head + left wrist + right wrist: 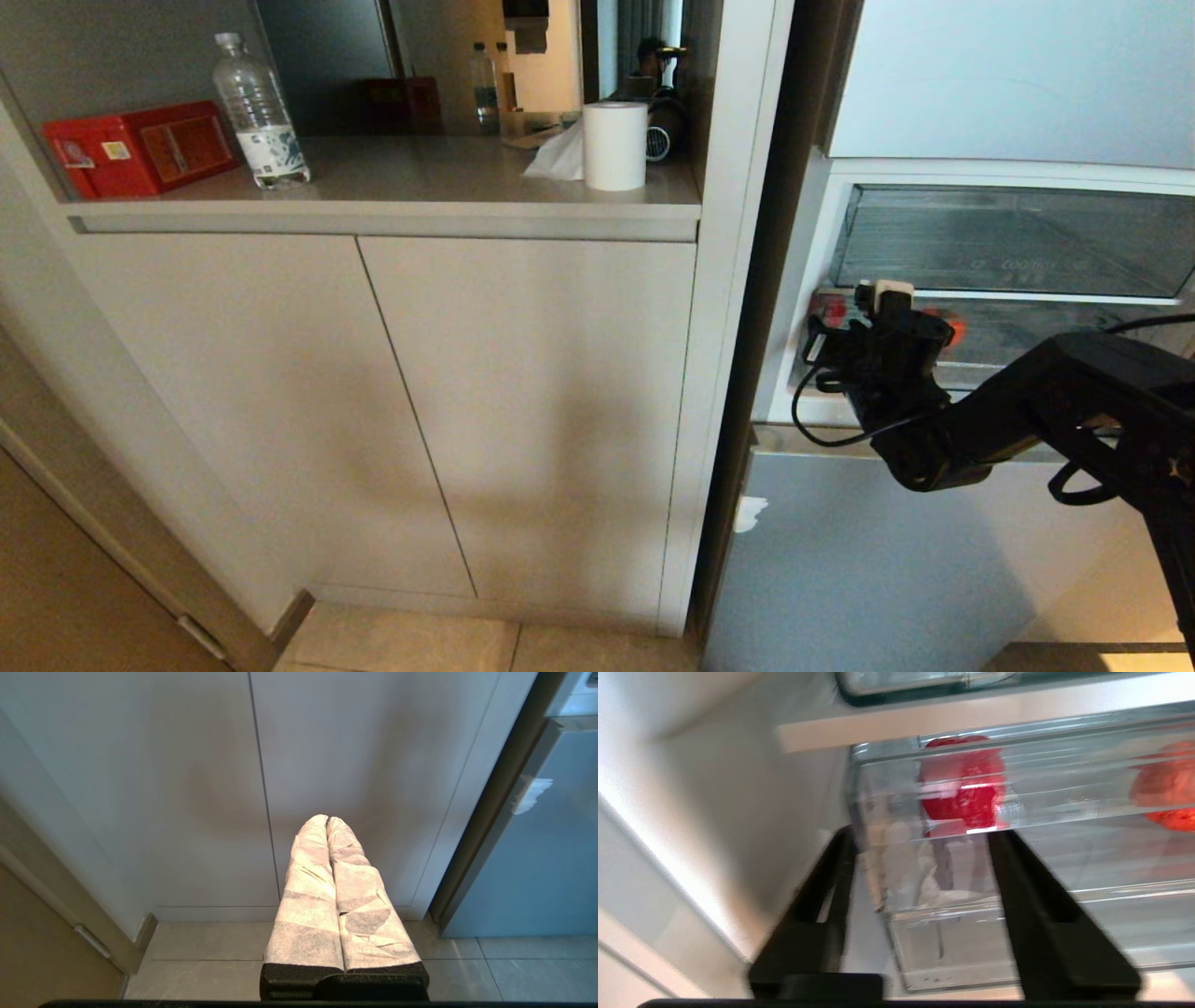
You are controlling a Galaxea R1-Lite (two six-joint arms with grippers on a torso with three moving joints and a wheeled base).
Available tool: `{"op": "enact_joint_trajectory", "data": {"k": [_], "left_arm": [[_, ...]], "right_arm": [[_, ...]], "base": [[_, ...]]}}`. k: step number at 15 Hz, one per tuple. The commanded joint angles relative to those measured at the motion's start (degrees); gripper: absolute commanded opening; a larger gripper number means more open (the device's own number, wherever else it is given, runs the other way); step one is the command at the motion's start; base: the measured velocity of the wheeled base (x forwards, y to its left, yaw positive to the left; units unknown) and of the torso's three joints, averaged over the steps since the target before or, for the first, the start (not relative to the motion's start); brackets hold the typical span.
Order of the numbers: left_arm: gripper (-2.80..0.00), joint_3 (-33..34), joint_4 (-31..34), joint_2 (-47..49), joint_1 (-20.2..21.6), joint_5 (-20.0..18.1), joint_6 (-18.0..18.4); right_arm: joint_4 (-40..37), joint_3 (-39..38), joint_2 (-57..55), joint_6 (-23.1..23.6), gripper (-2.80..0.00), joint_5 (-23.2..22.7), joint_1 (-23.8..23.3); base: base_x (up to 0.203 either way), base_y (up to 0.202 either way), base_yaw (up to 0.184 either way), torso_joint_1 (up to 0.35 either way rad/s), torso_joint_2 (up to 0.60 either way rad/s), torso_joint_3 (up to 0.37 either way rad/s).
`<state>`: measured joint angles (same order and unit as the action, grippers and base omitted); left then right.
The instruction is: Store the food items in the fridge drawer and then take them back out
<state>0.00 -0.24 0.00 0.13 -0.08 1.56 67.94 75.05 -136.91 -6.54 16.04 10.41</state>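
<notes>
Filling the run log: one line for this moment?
right claw: open, at fridge drawer front | red fruit, orange-red fruit: inside | left claw: shut, parked

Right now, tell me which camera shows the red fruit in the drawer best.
The right wrist view: the red fruit sits large behind the clear drawer front. The head view shows only a red sliver beside the right hand. The left wrist view shows none.

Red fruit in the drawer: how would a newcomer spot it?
Find the open fridge right of the white cabinet. In the shallow clear drawer under the taller one, the red fruit sits at the left end, by the right gripper; its neighbour is orange-red.
</notes>
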Motion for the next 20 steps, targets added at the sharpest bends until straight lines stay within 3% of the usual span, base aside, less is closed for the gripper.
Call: {"op": "enact_joint_trajectory", "data": {"k": [1,11,17,20], "left_arm": [[-2.80,0.09,-0.02,0.09,-0.05,-0.01,0.02],[-2.80,0.09,-0.02,0.09,0.04,-0.01,0.02],[-2.80,0.09,-0.02,0.09,-0.04,-0.01,0.02],[-2.80,0.09,-0.02,0.09,0.04,-0.01,0.02]], "right_arm": [[0.35,0.01,-0.02,-0.06,-2.80,0.13,0.49],[3.55,-2.95,1.24,-0.17,-2.80,0.34,1.81],[11.69,-19.11,8.11,-0.31,-2.80,-0.13,1.83],[15.77,-30.84,13.46,-0.63,-2.80,-0.27,2.27]], "base": [[0.000,0.000,0.000,0.000,0.00,0.000],[0.000,0.000,0.000,0.000,0.00,0.000],[0.000,0.000,0.000,0.000,0.00,0.000],[0.000,0.000,0.000,0.000,0.00,0.000]]}}
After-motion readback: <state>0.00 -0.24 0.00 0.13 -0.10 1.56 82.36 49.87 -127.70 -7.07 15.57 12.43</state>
